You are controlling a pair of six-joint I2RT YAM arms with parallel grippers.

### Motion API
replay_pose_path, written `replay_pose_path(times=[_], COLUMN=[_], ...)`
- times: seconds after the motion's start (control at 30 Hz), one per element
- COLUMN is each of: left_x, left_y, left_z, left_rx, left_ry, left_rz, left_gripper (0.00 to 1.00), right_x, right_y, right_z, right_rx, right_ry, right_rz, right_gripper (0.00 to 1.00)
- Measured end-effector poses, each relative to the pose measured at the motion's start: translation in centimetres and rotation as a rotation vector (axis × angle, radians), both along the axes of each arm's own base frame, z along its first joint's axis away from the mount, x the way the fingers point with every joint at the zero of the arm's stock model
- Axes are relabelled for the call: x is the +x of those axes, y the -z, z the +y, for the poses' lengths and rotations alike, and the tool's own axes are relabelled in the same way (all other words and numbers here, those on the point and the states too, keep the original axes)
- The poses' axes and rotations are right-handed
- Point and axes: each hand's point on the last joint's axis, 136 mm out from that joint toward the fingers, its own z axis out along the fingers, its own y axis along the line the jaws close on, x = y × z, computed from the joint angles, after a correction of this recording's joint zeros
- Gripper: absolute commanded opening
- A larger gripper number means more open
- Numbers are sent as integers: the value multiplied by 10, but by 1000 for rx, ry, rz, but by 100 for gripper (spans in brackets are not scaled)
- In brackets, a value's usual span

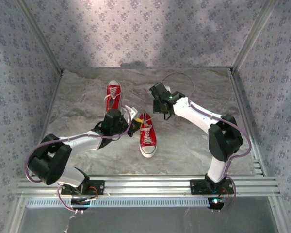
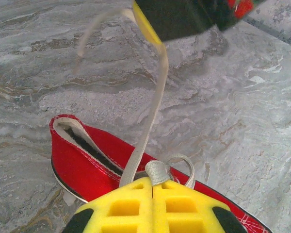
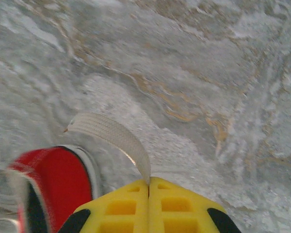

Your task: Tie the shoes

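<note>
- Left gripper [image 2: 153, 180], close up, clenched on a white lace [image 2: 153, 111] stretching up to the right gripper [image 3: 149, 181], also clamped on it.
- Near shoe [image 1: 148, 138] lies lengthwise mid-table [image 1: 194, 145], toe toward the near edge.
- Far shoe [image 1: 113, 94] lies behind-left, roughly parallel.

The desk [image 1: 211, 90] lies bare in its far right corner and along the near edge between the arm bases. Mid-desk is crowded: the near shoe [image 1: 147, 137], the far shoe [image 1: 113, 94], the left arm [image 1: 85, 143], the right arm [image 1: 199, 115] and a raised lace [image 2: 153, 111] block passage.
</note>
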Motion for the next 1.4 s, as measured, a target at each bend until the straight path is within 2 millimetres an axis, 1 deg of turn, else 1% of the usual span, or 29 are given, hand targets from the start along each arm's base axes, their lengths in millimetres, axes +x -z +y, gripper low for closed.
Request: replay_pose_path(times=[0.23, 0.43, 0.57, 0.6, 0.67, 0.73, 0.8, 0.97, 1.2, 1.3, 1.4], left_x=[0, 4, 5, 6, 7, 8, 11, 18, 26, 29, 30], left_y=[-2, -6, -6, -4, -1, 2, 4, 8, 11, 13, 13], left_z=[1, 4, 4, 4, 4, 5, 7, 10, 6, 7, 7], left_rx=[-30, -54, -75, -78, -86, -93, -106, -143, -188, -201, -209], left_ry=[2, -10, -16, -19, -25, -33, -48, -81, -97, -106, -113], left_rz=[5, 13, 26, 34, 53, 76, 98, 153, 228, 256, 270], left_gripper=[0, 0, 0, 0, 0, 0, 0, 0, 0, 0, 0], right_x=[2, 3, -7, -12, -30, -44, -55, -79, -104, -112, -113], right_y=[24, 47, 62, 65, 70, 68, 61, 38, 26, 12, -3], right_z=[-26, -36, -39, -41, -48, -51, -49, -31, -4, 7, 8], right_rx=[-32, -57, -58, -52, -44, -31, -14, 32, -1, 26, 62], right_ry=[70, 94, 95, 97, 102, 102, 94, 24, -159, -242, -262], right_rz=[46, 82, 90, 88, 86, 69, 30, -111, -283, -375, -456], right_gripper=[0, 0, 0, 0, 0, 0, 0, 0, 0, 0, 2])
